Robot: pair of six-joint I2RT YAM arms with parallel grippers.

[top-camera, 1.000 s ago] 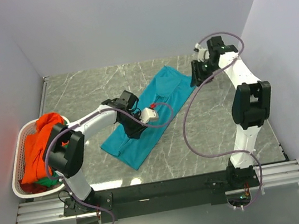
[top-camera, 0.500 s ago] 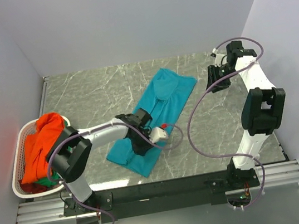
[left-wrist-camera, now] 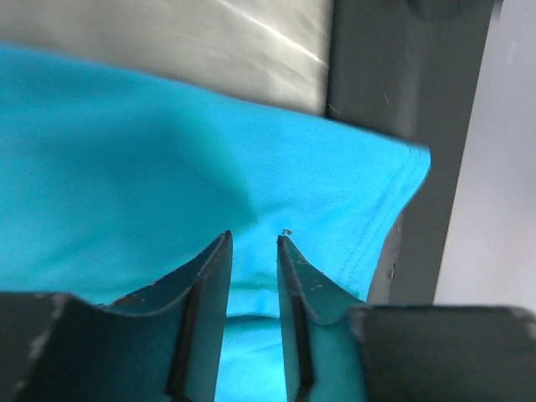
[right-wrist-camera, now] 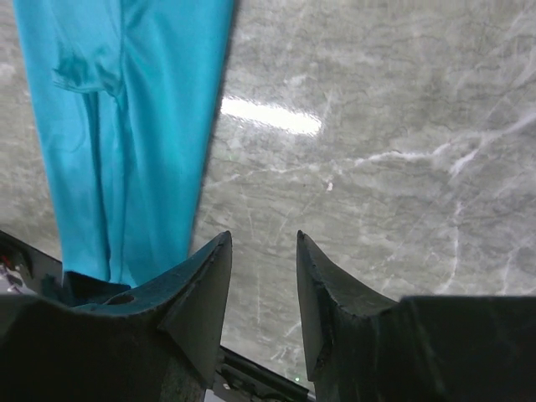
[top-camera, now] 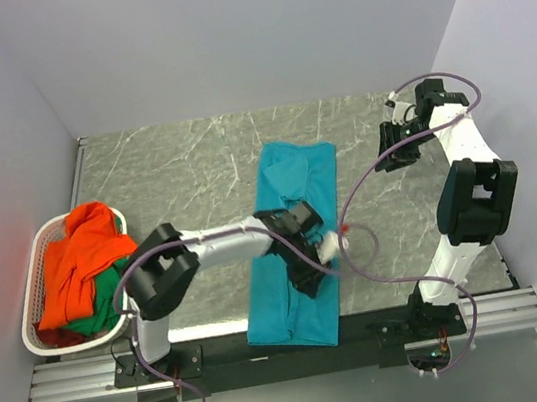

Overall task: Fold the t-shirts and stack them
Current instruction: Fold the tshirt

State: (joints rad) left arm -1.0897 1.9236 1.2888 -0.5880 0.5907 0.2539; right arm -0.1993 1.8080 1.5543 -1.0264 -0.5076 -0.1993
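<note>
The teal t-shirt (top-camera: 297,171) lies as a long, narrow strip down the middle of the marble table, its near end draped over the front edge. My left gripper (top-camera: 308,278) rests on its lower half. In the left wrist view the left gripper (left-wrist-camera: 254,237) has its fingers close together on a ridge of the teal t-shirt (left-wrist-camera: 167,167), beside the hem. My right gripper (top-camera: 390,152) hovers at the table's right side; in its own view the right gripper (right-wrist-camera: 264,236) is open over bare marble, with the teal t-shirt (right-wrist-camera: 142,126) off to the left. The orange t-shirt (top-camera: 80,257) and the green t-shirt (top-camera: 106,291) sit in the basket.
A white laundry basket (top-camera: 35,342) stands at the table's left edge. The black mounting rail (top-camera: 220,352) runs along the front under the shirt's hanging end. Grey walls close in the back and both sides.
My left gripper has pulled the teal t-shirt toward the front edge, swinging it from diagonal to nearly straight. The right arm has drawn back to the right, away from the shirt.
</note>
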